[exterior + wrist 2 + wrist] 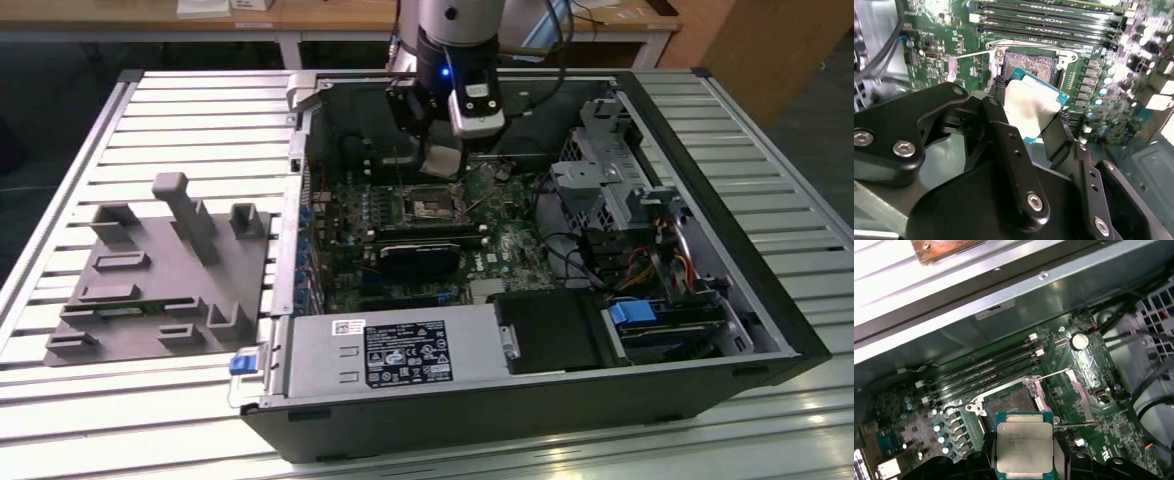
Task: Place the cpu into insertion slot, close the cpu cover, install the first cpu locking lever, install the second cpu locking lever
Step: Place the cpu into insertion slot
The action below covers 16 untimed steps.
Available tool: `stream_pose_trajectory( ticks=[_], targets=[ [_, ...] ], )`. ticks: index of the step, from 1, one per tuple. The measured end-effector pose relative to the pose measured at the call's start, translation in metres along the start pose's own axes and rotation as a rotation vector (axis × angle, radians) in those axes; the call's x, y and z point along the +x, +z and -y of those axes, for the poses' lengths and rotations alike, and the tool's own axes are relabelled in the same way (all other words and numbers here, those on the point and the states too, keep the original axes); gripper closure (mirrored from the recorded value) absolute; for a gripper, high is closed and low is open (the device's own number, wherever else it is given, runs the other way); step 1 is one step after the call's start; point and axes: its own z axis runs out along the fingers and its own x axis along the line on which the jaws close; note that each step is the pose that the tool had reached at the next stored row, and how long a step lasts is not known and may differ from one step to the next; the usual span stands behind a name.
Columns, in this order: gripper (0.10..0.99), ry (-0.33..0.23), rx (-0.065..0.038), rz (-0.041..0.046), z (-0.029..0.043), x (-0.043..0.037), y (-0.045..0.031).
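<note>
The claw (1025, 462) is clamped on two edges of the cpu (1025, 440), close above the open insertion slot (1009, 407). Squaring its corners with the socket and keeping it level seems key.

Robotics lab, slatted aluminium bench (187, 110), opened computer case (534, 412), wooden desks (334, 15)

We've got the silver-grey robot arm (451, 25) hanging approx. vertical, wrist straight down, blue light lit. The black two-finger gripper (438, 162) points downward; in both wrist views its fingers (1004, 135) clamp opposite edges of the small flat square silver-grey-topped cpu (1025, 450), held roughly level.
</note>
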Motion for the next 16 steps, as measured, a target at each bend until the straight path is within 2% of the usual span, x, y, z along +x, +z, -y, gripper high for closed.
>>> stream_pose_trajectory(
  ticks=[16],
  targets=[
    [0.545, 0.29, -0.004, 0.0211, 0.0004, -0.0001, 0.0046]
  ],
)
